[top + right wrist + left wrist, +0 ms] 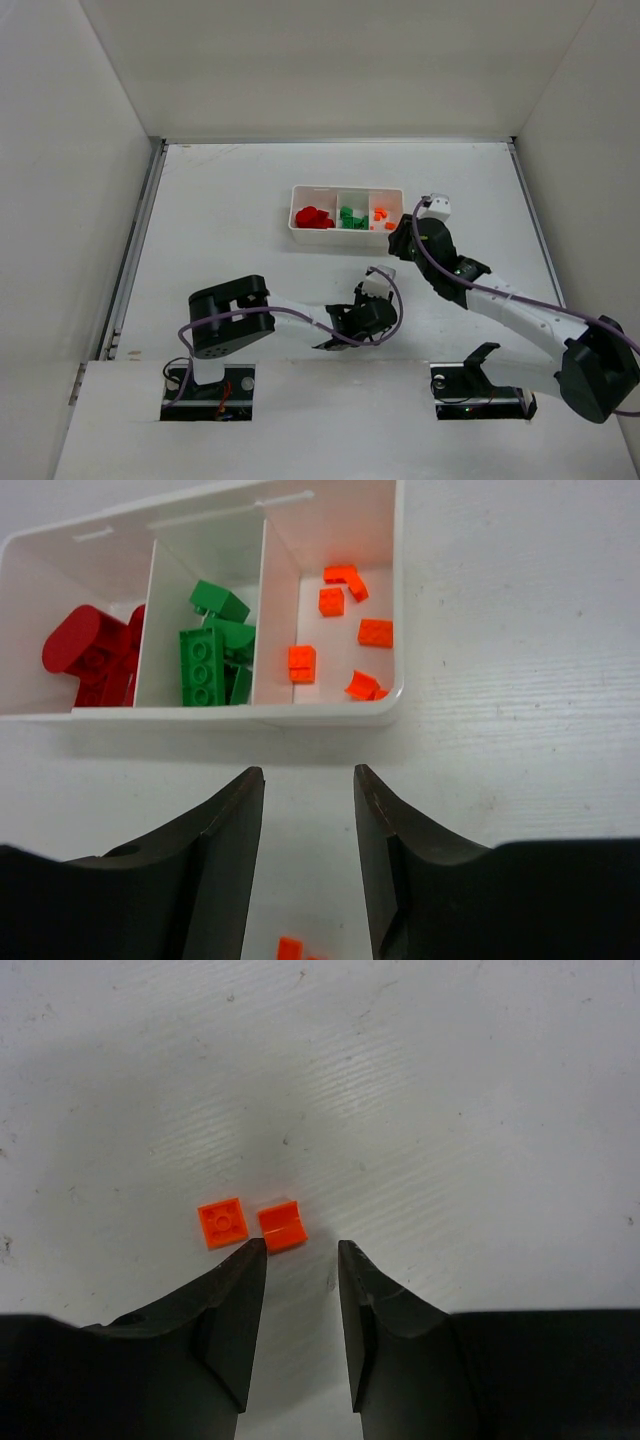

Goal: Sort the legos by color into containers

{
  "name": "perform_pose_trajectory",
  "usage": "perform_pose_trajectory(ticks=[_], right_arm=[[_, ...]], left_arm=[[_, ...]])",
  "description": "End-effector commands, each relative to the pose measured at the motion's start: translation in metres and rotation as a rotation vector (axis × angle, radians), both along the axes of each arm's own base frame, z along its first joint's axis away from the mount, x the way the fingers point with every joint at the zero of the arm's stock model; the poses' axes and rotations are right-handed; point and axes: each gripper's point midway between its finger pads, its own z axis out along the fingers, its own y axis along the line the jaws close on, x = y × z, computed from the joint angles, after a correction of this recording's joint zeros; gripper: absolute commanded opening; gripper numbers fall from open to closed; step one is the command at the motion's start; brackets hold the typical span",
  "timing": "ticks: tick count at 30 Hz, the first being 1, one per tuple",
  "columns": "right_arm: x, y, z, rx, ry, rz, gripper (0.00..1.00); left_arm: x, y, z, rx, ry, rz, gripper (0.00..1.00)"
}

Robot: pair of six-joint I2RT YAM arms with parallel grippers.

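1. A flat white scuffed counter (230, 220) fills the middle, faintly ridged and speckled up close.
2. 3 plain white wall panels (330, 60) enclose it at left, back and right.
3. A grey metal rail (135, 250) runs along the counter's left edge.
4. A raised white front ledge (340, 420) crosses the near side.
5. Light is even, shadows soft.

Worktop (250, 200): white, finely ridged and scuffed beneath the left gripper (300, 1250) and the right gripper (308, 775).
Back wall (340, 60): plain white, far ahead of both grippers.
Left wall (60, 200) and right wall (590, 150): plain white, well out to either side.
Metal rail (135, 250): along the worktop edge, well left of the left gripper.
Board (340, 420): white, behind both grippers, with two cut-outs (210, 388).
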Motion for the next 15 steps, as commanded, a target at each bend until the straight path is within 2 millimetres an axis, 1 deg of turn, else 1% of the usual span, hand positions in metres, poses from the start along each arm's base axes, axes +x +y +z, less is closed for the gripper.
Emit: perform_pose_trajectory(ticks=[1, 3, 7, 12, 15], right_arm=[[-0.003, 0.005, 0.014, 0.059, -0.052, 0.001, 0.47], [-0.007, 0.002, 0.015, 0.071, -0.057, -0.003, 0.47], [-0.014, -0.003, 0.013, 0.082, -0.059, -0.006, 0.46], [-0.024, -0.009, 0.000, 0.100, -0.039, -0.018, 0.46], [-0.031, -0.010, -0.007, 0.110, -0.028, -0.019, 0.46]], left_arm=[[0.011, -0.001, -0.001, 0.029, -0.024, 0.034, 0.31], [0.013, 0.001, -0.005, 0.045, -0.024, 0.041, 0.28], [0.014, 0.004, -0.008, 0.061, -0.031, 0.049, 0.21], [0.018, 0.008, -0.006, 0.079, -0.059, 0.067, 0.16], [0.016, 0.006, -0.002, 0.071, -0.065, 0.062, 0.12]])
